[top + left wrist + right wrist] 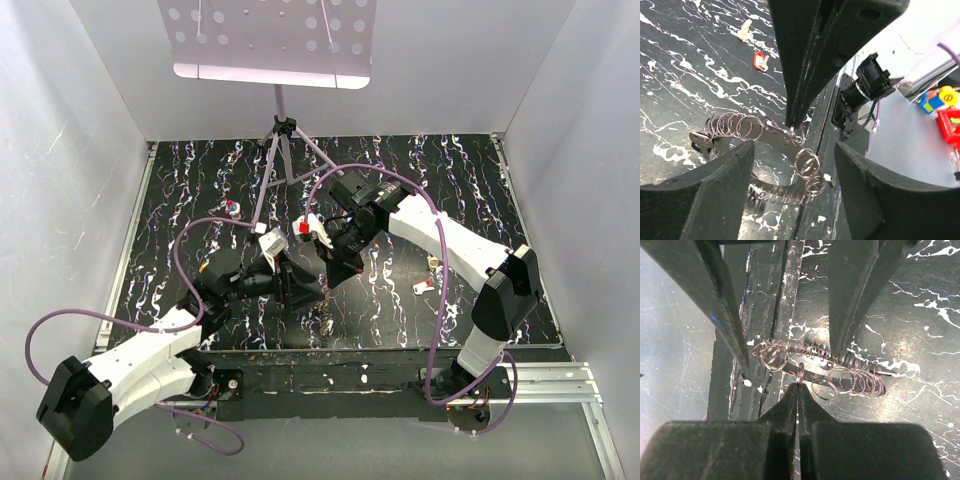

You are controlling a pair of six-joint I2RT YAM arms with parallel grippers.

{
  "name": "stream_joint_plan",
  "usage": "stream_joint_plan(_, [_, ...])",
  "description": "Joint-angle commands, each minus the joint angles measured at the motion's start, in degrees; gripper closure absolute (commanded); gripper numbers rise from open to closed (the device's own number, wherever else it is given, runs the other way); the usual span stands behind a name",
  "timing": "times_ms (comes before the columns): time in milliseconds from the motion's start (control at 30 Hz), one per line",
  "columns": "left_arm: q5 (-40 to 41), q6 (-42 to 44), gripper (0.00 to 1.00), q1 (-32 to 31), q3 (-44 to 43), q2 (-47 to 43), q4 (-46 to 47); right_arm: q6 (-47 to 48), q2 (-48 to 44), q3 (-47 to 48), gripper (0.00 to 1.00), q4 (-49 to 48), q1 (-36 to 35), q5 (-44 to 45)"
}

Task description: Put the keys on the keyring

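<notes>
The keyring point(771, 136), a thin grey metal band strung with small split rings, hangs low over the black marbled table near its front edge. My right gripper point(799, 385) is shut on one of its small rings and also shows in the top view point(333, 270). My left gripper point(794, 162) is open, both fingertips close to the keyring point(816, 375). I cannot tell whether those fingers touch it. A red key point(424, 287) and a cream key point(434, 262) lie to the right, also seen as the red key point(760, 60) and cream key point(745, 30). Another small key point(232, 208) lies at the back left.
A music stand's tripod point(285, 140) stands at the back centre, its perforated desk point(270, 40) overhead. White walls close in the table on three sides. A black rail point(330, 355) runs along the front edge. Coloured blocks point(945, 107) sit off the table.
</notes>
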State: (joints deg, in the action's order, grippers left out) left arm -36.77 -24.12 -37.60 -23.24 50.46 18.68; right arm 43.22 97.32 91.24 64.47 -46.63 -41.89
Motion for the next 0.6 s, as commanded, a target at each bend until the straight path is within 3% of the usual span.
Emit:
stream_joint_plan(0, [-4.35, 1.88, 0.41, 0.34, -4.26, 3.5, -0.04, -0.6, -0.73, 1.31, 0.99, 1.1, -0.21, -2.67])
stream_joint_plan(300, [-5.94, 1.44, 0.69, 0.34, -5.67, 7.81, 1.71, -0.51, -0.55, 1.39, 0.99, 1.45, -0.39, -3.11])
stream_joint_plan(567, [-5.59, 1.97, 0.7, 0.34, -5.93, 8.34, 1.01, -0.51, -0.2, 1.66, 0.99, 1.71, -0.21, -3.38])
